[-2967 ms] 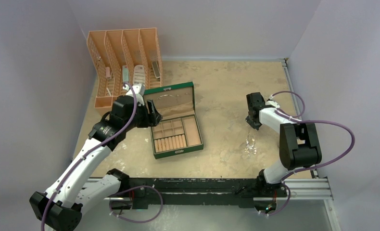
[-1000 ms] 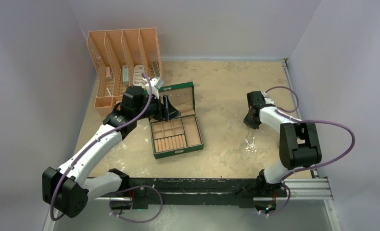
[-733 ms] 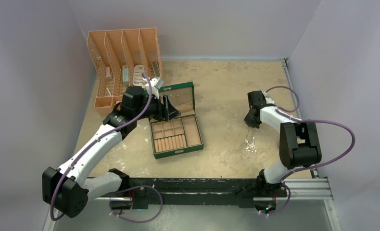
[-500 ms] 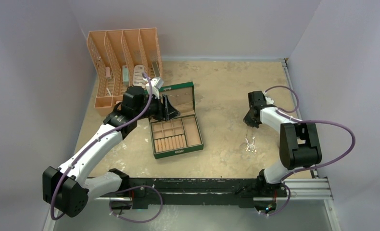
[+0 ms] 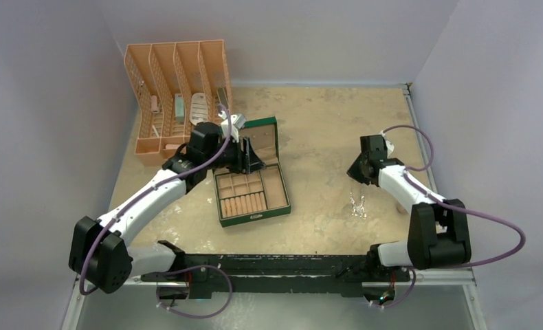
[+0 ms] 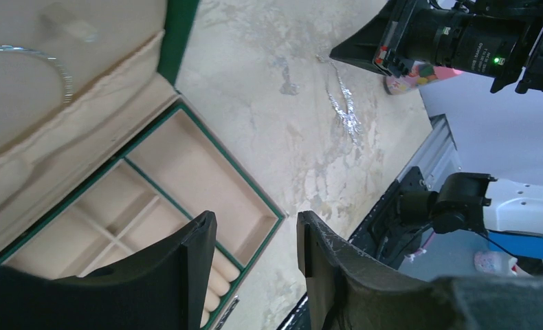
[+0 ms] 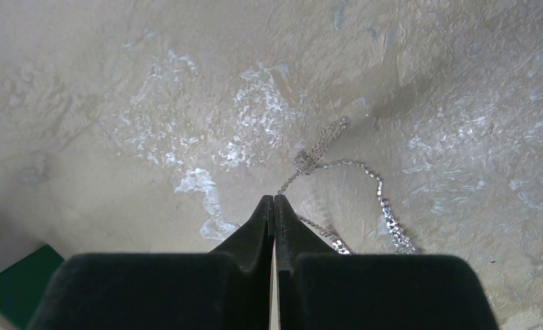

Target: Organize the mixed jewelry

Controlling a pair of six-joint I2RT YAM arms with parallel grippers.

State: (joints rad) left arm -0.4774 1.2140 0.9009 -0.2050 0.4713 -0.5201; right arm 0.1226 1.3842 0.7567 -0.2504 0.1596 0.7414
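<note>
a: beige, blotchy table [image 5: 324, 117], pale walls on three sides. where's the jewelry?

b: the silvery chain [image 7: 368, 182] lies in a loose tangle on the bare table, to the right of the green box [image 5: 252, 206] and well apart from it. a thin wire hoop [image 6: 31, 55] rests against the cream lining of the box's raised lid.

a: and the right gripper [image 7: 273, 201]?

b: its fingers are pressed together, tips just above the far end of the chain. one strand runs up to the tips. whether it's caught between them, i cannot tell.

a: left gripper [image 6: 253, 237]?

b: fingers spread, nothing between them. it hangs over the open box near its far edge, where the lid meets the tray.

a: what does the tray look like?

b: cream compartments: some small cells, one long cell on the right, and a row of ring rolls along the near side.

a: anything else on the table?

b: an orange slotted rack [image 5: 176, 82] stands at the far left, behind the left arm, with a few small items in its slots.
</note>
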